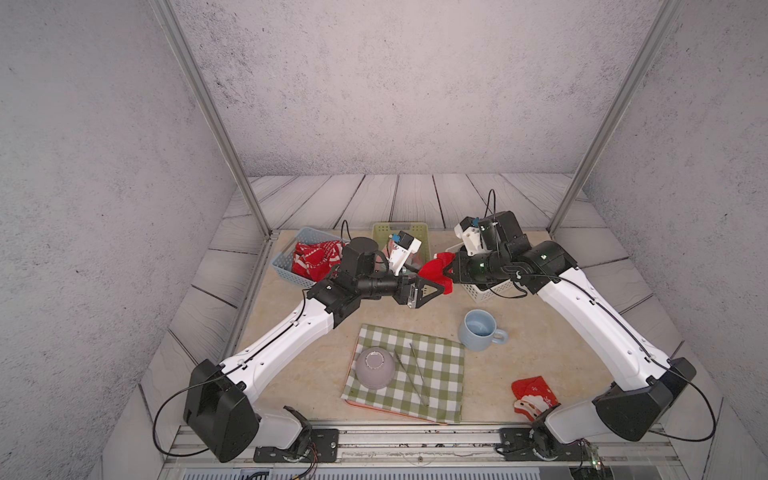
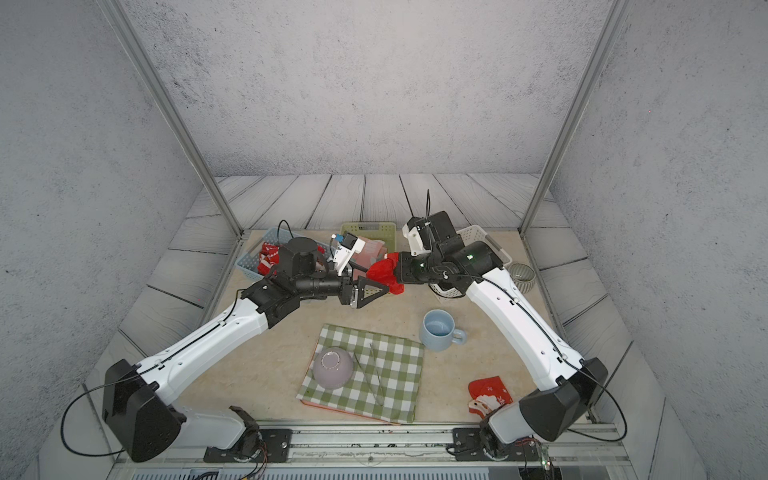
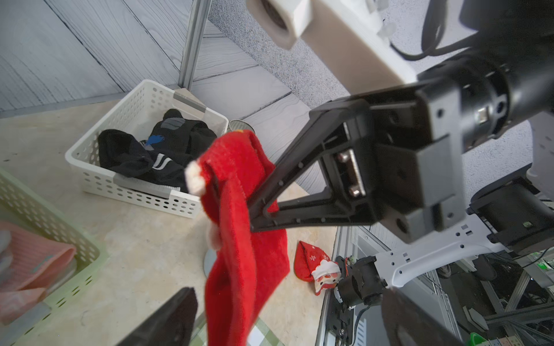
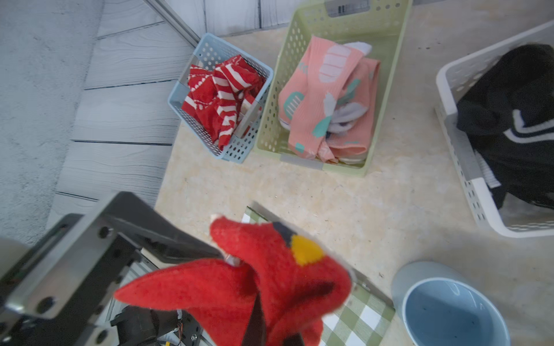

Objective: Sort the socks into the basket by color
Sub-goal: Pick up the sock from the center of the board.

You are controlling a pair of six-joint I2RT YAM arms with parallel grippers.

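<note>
In both top views a pale blue perforated basket (image 1: pixel 284 261) of red-and-white striped socks (image 1: pixel 311 259) sits far left; right of it, in mid-air, the left fingers (image 1: pixel 441 287) gape wide either side of a fleecy red white-trimmed sock (image 1: pixel 432 270) that the right fingers (image 3: pixel 254 216) pinch tight. The wrist views show what is largely hidden from above: pink teal-patched socks (image 4: pixel 329 99) in the light green basket (image 4: pixel 275 90), black socks (image 3: pixel 132 155) in the white basket (image 3: pixel 99 182). A red Santa sock (image 1: pixel 534 397) lies far right on the beige marbled surface (image 1: pixel 307 382), ringed by grey planks (image 1: pixel 415 199) and speckled grey walls (image 1: pixel 374 83).

Bowl (image 1: pixel 375 368) on cloth (image 1: pixel 432 374), mug (image 1: pixel 478 330) just right, baskets (image 1: pixel 399 227) apparently all behind
</note>
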